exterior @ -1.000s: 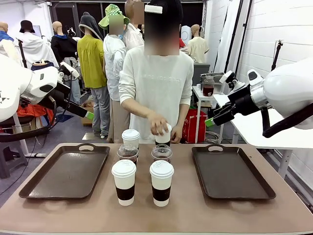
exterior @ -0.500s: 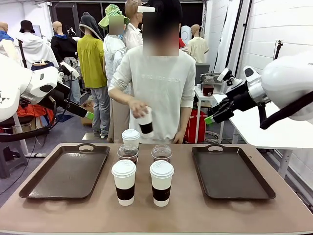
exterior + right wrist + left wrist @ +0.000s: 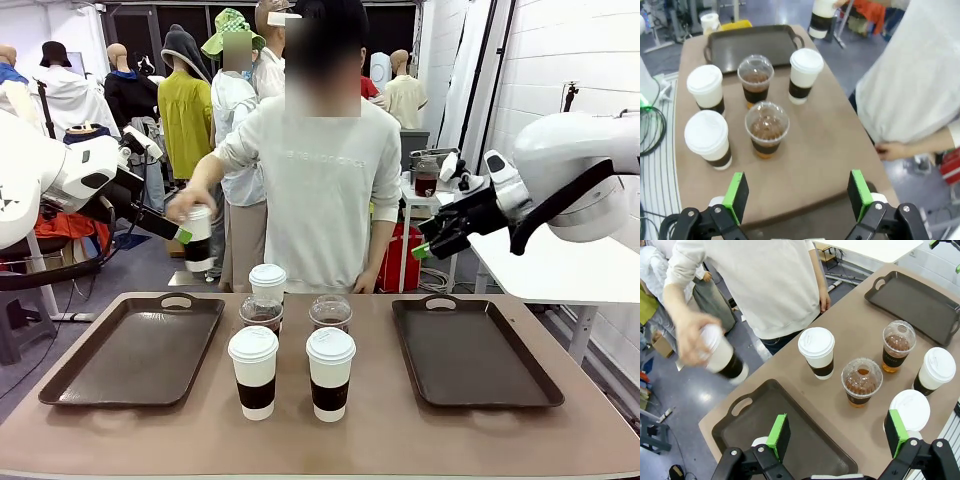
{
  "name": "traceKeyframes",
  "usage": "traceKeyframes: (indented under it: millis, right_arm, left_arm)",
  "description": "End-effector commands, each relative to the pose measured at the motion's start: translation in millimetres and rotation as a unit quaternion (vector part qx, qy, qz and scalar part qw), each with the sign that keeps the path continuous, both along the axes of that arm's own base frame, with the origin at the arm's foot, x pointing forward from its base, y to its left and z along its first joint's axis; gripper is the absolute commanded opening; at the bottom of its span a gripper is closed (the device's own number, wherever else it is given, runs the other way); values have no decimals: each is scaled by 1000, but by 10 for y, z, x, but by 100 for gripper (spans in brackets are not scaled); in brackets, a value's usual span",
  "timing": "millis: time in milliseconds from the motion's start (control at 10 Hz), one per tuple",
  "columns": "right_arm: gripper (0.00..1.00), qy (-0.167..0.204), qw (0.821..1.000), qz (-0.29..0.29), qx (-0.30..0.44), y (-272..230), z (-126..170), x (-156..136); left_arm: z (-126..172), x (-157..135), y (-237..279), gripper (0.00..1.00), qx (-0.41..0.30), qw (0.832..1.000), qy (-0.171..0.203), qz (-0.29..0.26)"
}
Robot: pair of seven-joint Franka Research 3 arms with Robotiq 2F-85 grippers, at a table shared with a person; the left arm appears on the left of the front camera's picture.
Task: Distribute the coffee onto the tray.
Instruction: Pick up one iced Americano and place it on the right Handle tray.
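Clustered mid-table between the left tray (image 3: 130, 355) and the right tray (image 3: 470, 355): two clear dome-lidded cups (image 3: 330, 312) and three white-lidded paper cups (image 3: 253, 370) (two nearer, one farther), with a fourth paper cup (image 3: 198, 245) gripped in a person's hand (image 3: 188, 208), raised beyond the left tray's far right corner.

The paper cups (image 3: 254, 385) look matt, with smooth white plastic lids (image 3: 253, 343). The two clear cups (image 3: 861, 381) are glossy see-through plastic. The left tray (image 3: 100, 370) and right tray (image 3: 470, 365) are dark, smooth and faintly shiny. The desk (image 3: 380, 430) is matt brown. The person's sweater (image 3: 320, 190) is soft white cloth.
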State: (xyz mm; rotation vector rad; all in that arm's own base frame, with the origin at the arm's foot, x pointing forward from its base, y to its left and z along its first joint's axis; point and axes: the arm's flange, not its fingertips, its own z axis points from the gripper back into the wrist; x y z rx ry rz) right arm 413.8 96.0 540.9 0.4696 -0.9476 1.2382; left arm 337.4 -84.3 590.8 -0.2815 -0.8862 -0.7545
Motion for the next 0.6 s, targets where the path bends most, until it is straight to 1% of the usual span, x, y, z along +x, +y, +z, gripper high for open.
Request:
traceKeyframes:
  millis: [0,200,500]
  right_arm:
    - [100,5,998,41,48,-7,-314,207]
    - [100,20,996,57,65,-31,-565,285]
    - [100,44,993,73,86,-58,-852,379]
  left_arm:
    - [-2,5,8,100,-1,1000,-1,-2]
    - [-2,5,8,100,-1,1000,-1,-2]
    - [-2,5,8,100,-1,1000,-1,-2]
